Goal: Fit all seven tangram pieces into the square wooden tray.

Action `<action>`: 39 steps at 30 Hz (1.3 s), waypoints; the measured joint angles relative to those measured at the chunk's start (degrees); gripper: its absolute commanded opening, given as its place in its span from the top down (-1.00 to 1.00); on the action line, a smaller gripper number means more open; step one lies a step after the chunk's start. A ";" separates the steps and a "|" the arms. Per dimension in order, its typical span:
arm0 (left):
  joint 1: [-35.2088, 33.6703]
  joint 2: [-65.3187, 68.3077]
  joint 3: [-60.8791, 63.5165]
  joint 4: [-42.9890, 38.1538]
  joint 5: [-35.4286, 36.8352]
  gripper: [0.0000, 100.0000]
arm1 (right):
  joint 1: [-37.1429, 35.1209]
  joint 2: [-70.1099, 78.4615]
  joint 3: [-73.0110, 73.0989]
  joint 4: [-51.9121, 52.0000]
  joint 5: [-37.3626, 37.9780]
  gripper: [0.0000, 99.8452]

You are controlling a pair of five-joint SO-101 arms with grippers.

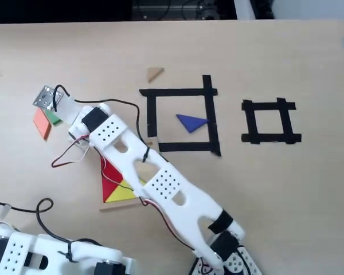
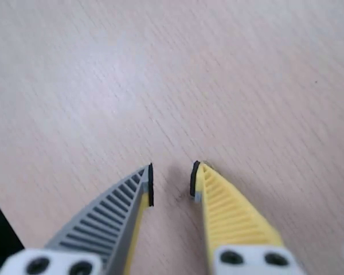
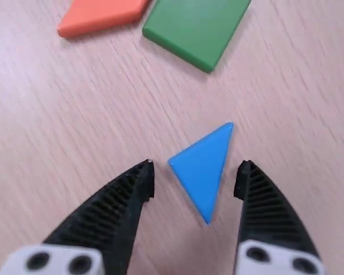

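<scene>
Right gripper (image 3: 196, 172), black jaws apart, straddles the flat light-blue plastic-looking triangle (image 3: 205, 157) lying between its fingertips on the wooden table (image 3: 57, 114); closing on the slanted edges could squirt this thin piece out or tilt it.

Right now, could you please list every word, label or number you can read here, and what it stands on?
There are none: the pale wooden table, the black tape squares, the flat light-blue triangle, the orange parallelogram and the green piece bear no print.
</scene>
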 measured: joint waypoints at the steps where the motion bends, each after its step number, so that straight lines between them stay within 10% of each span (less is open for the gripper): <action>1: 0.00 0.00 0.00 0.00 0.00 0.73 | 0.00 0.00 0.00 0.00 0.00 0.62; 39: 1.23 0.00 0.00 0.00 0.00 0.73 | 4.57 -1.32 -0.09 10.64 12.04 0.85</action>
